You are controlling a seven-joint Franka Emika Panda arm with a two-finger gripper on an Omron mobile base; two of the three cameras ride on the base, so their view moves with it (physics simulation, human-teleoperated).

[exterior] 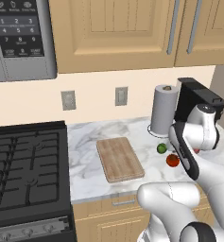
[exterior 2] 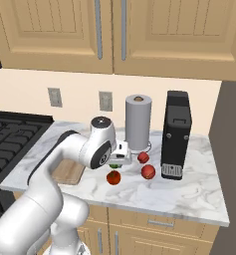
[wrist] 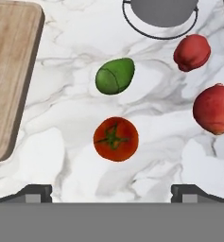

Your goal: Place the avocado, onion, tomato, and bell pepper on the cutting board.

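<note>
From the hand view I look straight down on the marble bench. The tool has its two dark tips wide apart at the bottom corners of the frame, with nothing between them. The tomato, red with a green star-shaped stem, sits just below centre on the bare bench. Just above it, apart from it, lies the avocado, its narrower end pointing to the upper right. The cutting board fills the upper left of the frame and carries nothing that I can see. At the right edge there are two reddish items: the bell pepper, lumpy, in the upper right, and below it the onion, rounder and cut off by the frame edge. At the top centre I see the round base ring of the paper towel roll.

In the left base view the board lies at centre on the bench, with the avocado and tomato to its right, partly behind the arm. In the right base view the tool hangs over the vegetables; the tomato is below it, and the pepper and onion lie further right, near the black coffee machine. The paper towel roll stands upright behind them.
</note>
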